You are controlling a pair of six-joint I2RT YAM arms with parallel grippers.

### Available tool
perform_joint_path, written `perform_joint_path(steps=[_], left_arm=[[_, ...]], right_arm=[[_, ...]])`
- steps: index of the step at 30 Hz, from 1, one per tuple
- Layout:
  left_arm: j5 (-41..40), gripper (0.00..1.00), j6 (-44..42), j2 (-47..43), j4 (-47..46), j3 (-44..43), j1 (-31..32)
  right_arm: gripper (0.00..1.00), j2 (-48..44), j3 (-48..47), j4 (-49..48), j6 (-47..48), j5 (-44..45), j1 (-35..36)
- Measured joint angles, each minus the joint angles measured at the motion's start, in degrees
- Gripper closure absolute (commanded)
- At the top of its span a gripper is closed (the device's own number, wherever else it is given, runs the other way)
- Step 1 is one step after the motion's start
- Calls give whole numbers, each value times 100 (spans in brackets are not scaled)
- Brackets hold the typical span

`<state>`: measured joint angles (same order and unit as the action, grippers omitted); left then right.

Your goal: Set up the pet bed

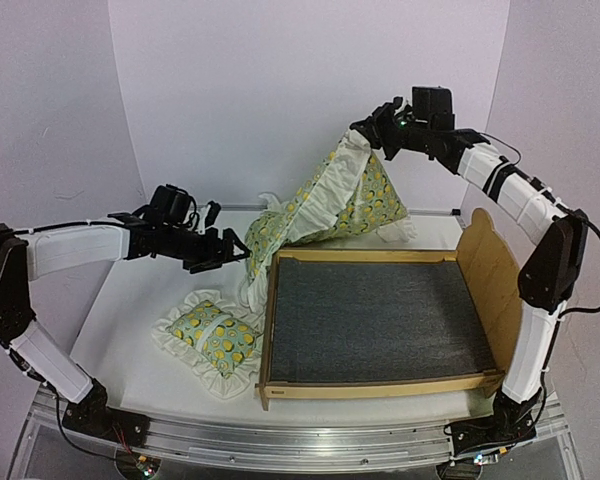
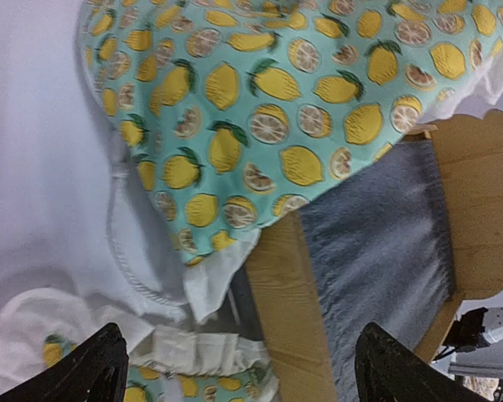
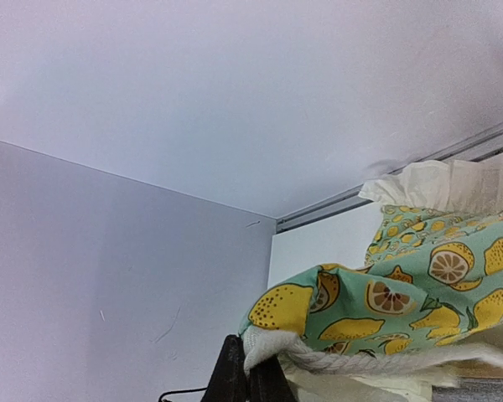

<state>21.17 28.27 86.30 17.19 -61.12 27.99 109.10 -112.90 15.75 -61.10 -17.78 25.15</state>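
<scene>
Quilt [image 1: 342,198] corner is pinched and held raised by right gripper [image 1: 371,136] beyond pet bed [image 1: 378,322]; left gripper [image 1: 230,250] is spread wide, nothing gripped.

lemon-print quilt [image 1: 355,200] hanging peaked, ruffled pillow [image 1: 216,335] flat on table [image 1: 130,300]

pet bed [image 1: 380,320]: pale matt plywood, rough grey felt base; quilt [image 1: 352,205]: soft printed cloth, white ruffle

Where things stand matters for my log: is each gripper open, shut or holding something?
Left gripper: open, holding nothing.
Right gripper: shut on the quilt.
</scene>
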Motion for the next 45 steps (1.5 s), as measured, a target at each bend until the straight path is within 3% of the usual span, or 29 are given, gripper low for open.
perform_joint_path(steps=[8,18,21,25,28,29,37,45], left_arm=[[798,37,577,717,-1596,409,157],[866,33,623,1657,-2155,426,258],[870,37,603,1893,-2181,426,289],[914,65,568,2114,-2227,407,299],[940,97,446,2184,-2227,382,299],[957,100,474,2170,-2227,378,299],[682,100,9,1327,-1434,70,190],[345,100,-756,645,197,-2389,-81]], right_arm=[[100,42,-223,31,63,0,2],[100,42,-223,33,109,-9,2],[100,42,-223,33,114,-22,2],[100,42,-223,33,129,-22,2],[100,42,-223,35,142,-22,0],[100,42,-223,35,149,-22,-7],[100,39,-210,35,282,-234,-391],[100,140,-382,264,520,-1099,-1596]])
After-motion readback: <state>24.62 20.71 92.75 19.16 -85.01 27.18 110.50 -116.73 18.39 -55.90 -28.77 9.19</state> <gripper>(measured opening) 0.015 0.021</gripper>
